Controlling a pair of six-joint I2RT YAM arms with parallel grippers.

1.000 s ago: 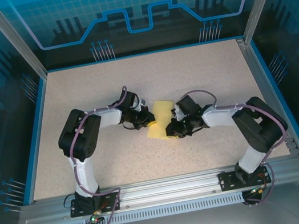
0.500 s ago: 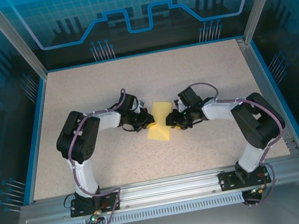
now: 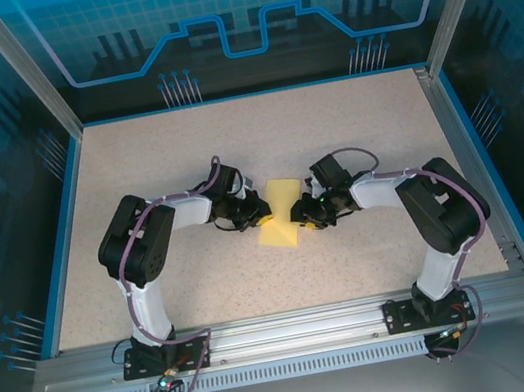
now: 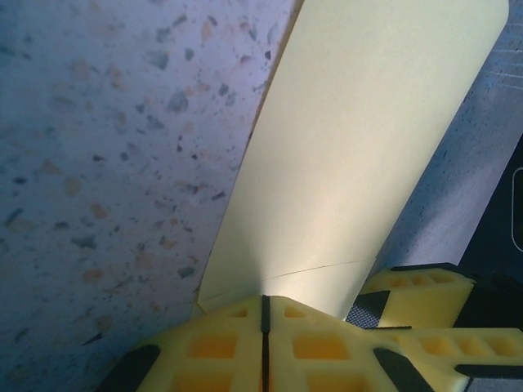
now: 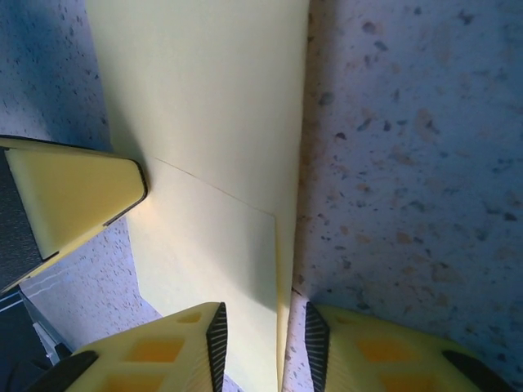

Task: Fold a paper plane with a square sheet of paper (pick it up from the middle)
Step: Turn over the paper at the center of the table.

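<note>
At frame centre: pale-yellow folded paper sheet [image 3: 280, 205], no dart yet; left gripper [image 4: 263, 304] pinches its edge, right gripper [image 5: 261, 317] open-jawed astride it

The left arm [image 3: 139, 246] and right arm [image 3: 442, 210] are built of black joint housings and white links, with purplish cables looped alongside. The left gripper [image 4: 263, 306] and right gripper [image 5: 265, 317] are fitted with yellow, cell-patterned fingers [image 4: 327, 347] edged in black.
</note>
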